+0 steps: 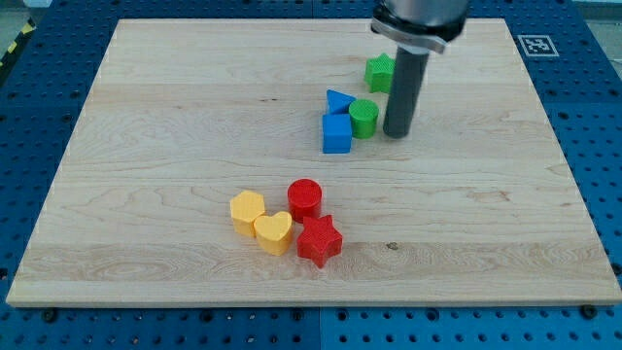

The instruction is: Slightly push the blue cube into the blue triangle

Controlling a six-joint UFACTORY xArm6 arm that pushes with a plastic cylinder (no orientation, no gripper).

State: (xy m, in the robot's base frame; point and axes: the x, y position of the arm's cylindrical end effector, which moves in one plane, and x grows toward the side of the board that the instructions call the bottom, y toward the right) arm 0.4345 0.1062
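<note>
The blue cube (336, 133) sits near the board's upper middle. The blue triangle (338, 100) lies just above it, touching or nearly touching its top edge. A green cylinder (363, 118) stands against the right side of both. My tip (397, 133) is to the right of the green cylinder, about level with the blue cube, with a small gap to the cylinder. The rod rises to the view's top.
A green star (380, 72) lies above the cylinder, partly behind the rod. Lower down sit a red cylinder (304, 198), a red star (318, 240), a yellow hexagon (247, 210) and a yellow heart (274, 232). The wooden board (146, 146) ends in blue pegboard.
</note>
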